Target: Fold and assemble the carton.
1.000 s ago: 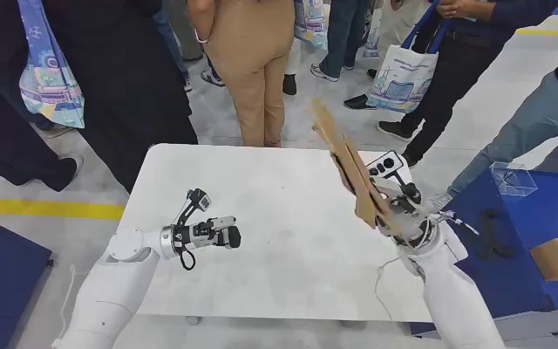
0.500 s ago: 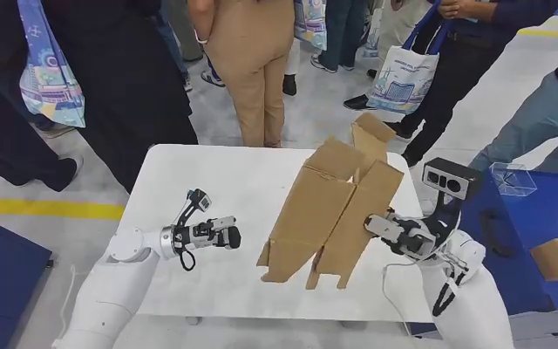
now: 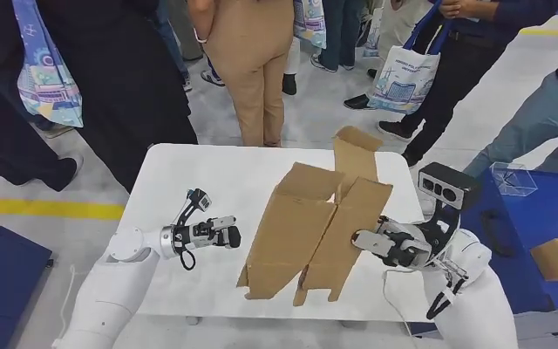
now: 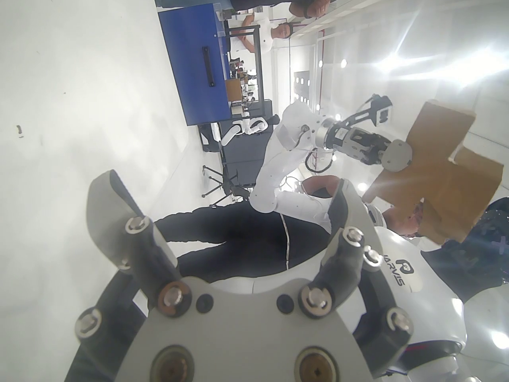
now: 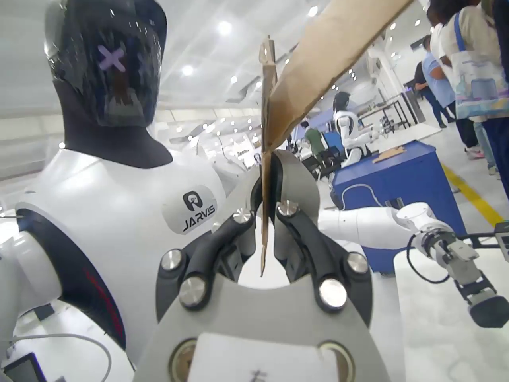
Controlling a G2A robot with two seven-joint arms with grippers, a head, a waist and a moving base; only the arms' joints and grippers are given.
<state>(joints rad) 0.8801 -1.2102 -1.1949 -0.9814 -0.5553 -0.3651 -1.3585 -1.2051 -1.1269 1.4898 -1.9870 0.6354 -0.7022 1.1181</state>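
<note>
The carton (image 3: 305, 231) is a flattened brown cardboard blank with open flaps at both ends. It hangs tilted over the right half of the white table (image 3: 200, 183). My right gripper (image 3: 359, 240) is shut on its right-hand edge; in the right wrist view the cardboard (image 5: 318, 61) runs edge-on between the two pads of that gripper (image 5: 267, 196). My left gripper (image 3: 234, 236) is held well above the table's left-centre, a short way left of the carton's lower end. It (image 4: 226, 200) is open with nothing between its fingers (image 4: 111, 184). The left wrist view also shows the held carton (image 4: 437, 168) farther off.
A blue cabinet (image 3: 497, 244) stands close to the table's right side, with a clear plastic box (image 3: 513, 179) on it. Several people stand just beyond the table's far edge. Bare tabletop lies between my left gripper and the far edge.
The right arm has swung the carton from upright and edge-on at the table's right to a broad, flatter tilt over the table, then lower and leftward. The left arm has kept still.
</note>
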